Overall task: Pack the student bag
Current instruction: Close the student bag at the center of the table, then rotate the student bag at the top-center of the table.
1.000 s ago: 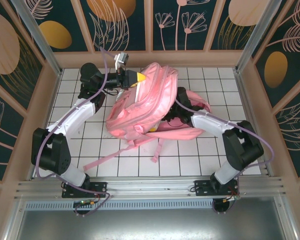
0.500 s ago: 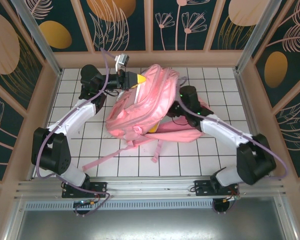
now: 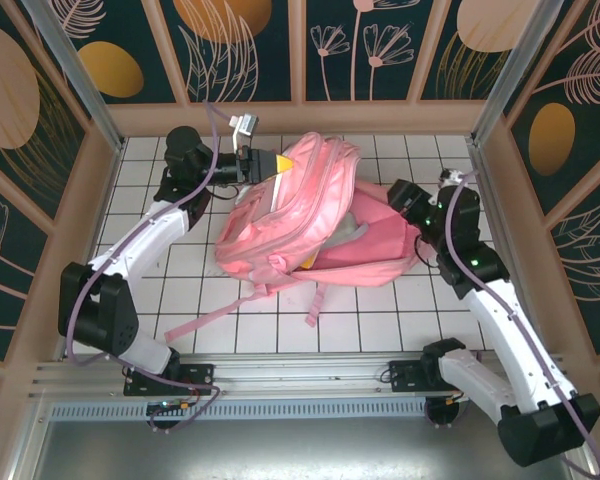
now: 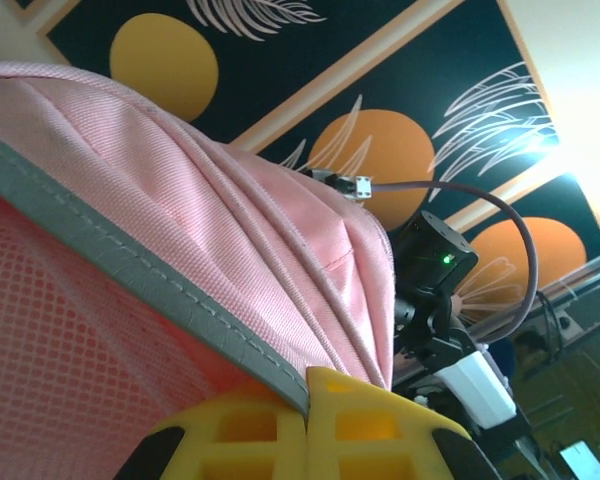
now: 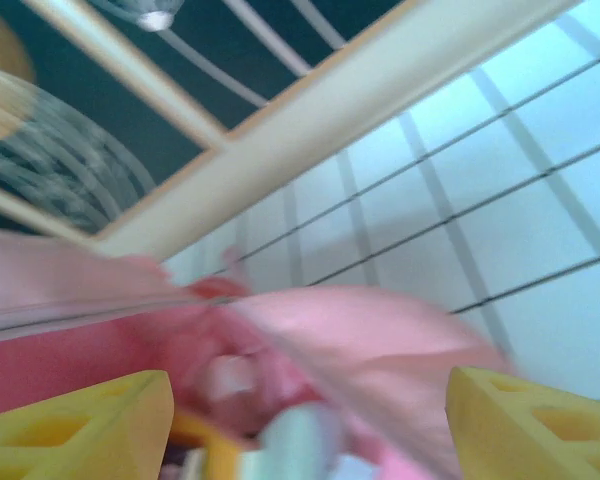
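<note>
The pink student bag (image 3: 290, 215) lies mid-table with its top lifted and its mouth facing right. My left gripper (image 3: 273, 162) is shut on the bag's upper rim. In the left wrist view the yellow fingers (image 4: 380, 425) pinch the grey edging (image 4: 130, 270) of the bag (image 4: 230, 190). My right gripper (image 3: 400, 194) hangs just right of the bag's mouth. In the blurred right wrist view it (image 5: 310, 440) stands open, its yellow fingers (image 5: 80, 425) wide apart, with the pink fabric (image 5: 380, 340) below and ahead. Blurred pale and yellow shapes (image 5: 290, 445) lie inside the bag.
Long pink straps (image 3: 230, 310) trail over the white tiles toward the near edge. The wooden wall base (image 5: 310, 130) runs close behind the bag. The right arm (image 4: 435, 265) shows beyond the bag in the left wrist view.
My right arm has drawn out of the bag's mouth and swung back to the right. The left gripper has kept its hold on the lifted rim.
</note>
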Controlling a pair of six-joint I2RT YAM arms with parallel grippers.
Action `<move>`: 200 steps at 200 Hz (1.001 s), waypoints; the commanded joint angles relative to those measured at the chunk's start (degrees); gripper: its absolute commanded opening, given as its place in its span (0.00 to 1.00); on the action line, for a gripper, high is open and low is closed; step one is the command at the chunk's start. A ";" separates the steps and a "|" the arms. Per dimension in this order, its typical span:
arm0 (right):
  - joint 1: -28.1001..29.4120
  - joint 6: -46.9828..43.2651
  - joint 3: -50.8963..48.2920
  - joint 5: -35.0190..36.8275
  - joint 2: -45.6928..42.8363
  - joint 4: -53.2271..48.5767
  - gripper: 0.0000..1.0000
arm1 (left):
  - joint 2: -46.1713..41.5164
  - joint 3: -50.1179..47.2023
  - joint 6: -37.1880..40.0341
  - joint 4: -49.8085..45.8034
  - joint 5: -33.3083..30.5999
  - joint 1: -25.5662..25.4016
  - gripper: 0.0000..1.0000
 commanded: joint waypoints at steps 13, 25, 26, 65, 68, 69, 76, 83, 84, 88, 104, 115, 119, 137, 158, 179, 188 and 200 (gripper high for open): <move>-5.55 -1.48 -7.14 -1.08 5.45 -4.36 0.74 | -3.02 6.03 18.66 -21.03 -6.47 -0.74 0.00; -8.77 1.36 -11.74 -7.36 5.80 -0.15 0.73 | -2.08 6.99 21.86 -28.53 -8.33 -1.73 0.00; -9.02 1.65 -11.93 -7.97 5.82 0.31 0.72 | -1.95 7.07 22.07 -29.06 -8.40 -1.87 0.00; -15.51 8.94 -23.45 -28.37 10.82 15.49 0.48 | 4.20 6.31 26.94 -39.16 -15.66 -7.17 0.12; -15.53 9.04 -23.78 -28.43 10.97 15.85 0.45 | 4.45 5.90 26.24 -38.25 -15.91 -7.37 0.16; -15.56 9.01 -23.88 -28.44 10.95 16.05 0.44 | 4.52 5.82 26.06 -37.96 -16.01 -7.41 0.17; -15.57 9.40 -24.72 -28.53 10.91 17.05 0.38 | 4.67 4.80 24.11 -35.86 -17.21 -7.46 0.28; -15.55 9.96 -25.63 -28.95 10.87 18.15 0.32 | 4.38 4.20 23.11 -34.74 -18.77 -7.45 0.35; -15.62 10.04 -25.77 -29.05 10.90 18.30 0.31 | 4.35 4.18 23.00 -34.75 -19.02 -7.45 0.35; -15.57 10.39 -26.22 -29.57 11.04 18.85 0.28 | 4.05 4.16 22.94 -34.92 -19.94 -7.52 0.38; -15.41 12.38 -27.80 -32.49 11.54 21.14 0.19 | 2.21 4.54 23.73 -38.66 -24.55 -7.48 0.48; -14.25 14.18 -29.32 -33.06 11.47 23.10 0.17 | -0.44 3.24 23.65 -40.87 -27.61 -7.46 0.52; -13.30 14.61 -29.77 -32.82 11.39 23.87 0.17 | -1.84 2.02 23.16 -40.96 -28.38 -7.51 0.53; -8.05 14.47 -29.51 -29.48 12.10 24.46 0.17 | -7.65 -3.48 21.59 -43.47 -31.80 -7.48 0.50; -3.18 13.22 -28.22 -25.18 14.01 24.09 0.17 | -14.66 -10.00 20.08 -49.62 -38.15 -7.50 0.45; -2.30 13.13 -28.22 -24.05 15.99 25.42 0.17 | -22.31 -18.01 14.95 -53.01 -42.91 -7.46 0.29; -2.32 12.50 -27.85 -23.42 16.73 25.26 0.17 | -25.50 -20.90 12.44 -54.09 -44.07 -7.45 0.19; -2.25 11.66 -27.27 -22.66 17.79 24.95 0.17 | -28.93 -24.26 10.43 -55.50 -44.19 -7.46 0.11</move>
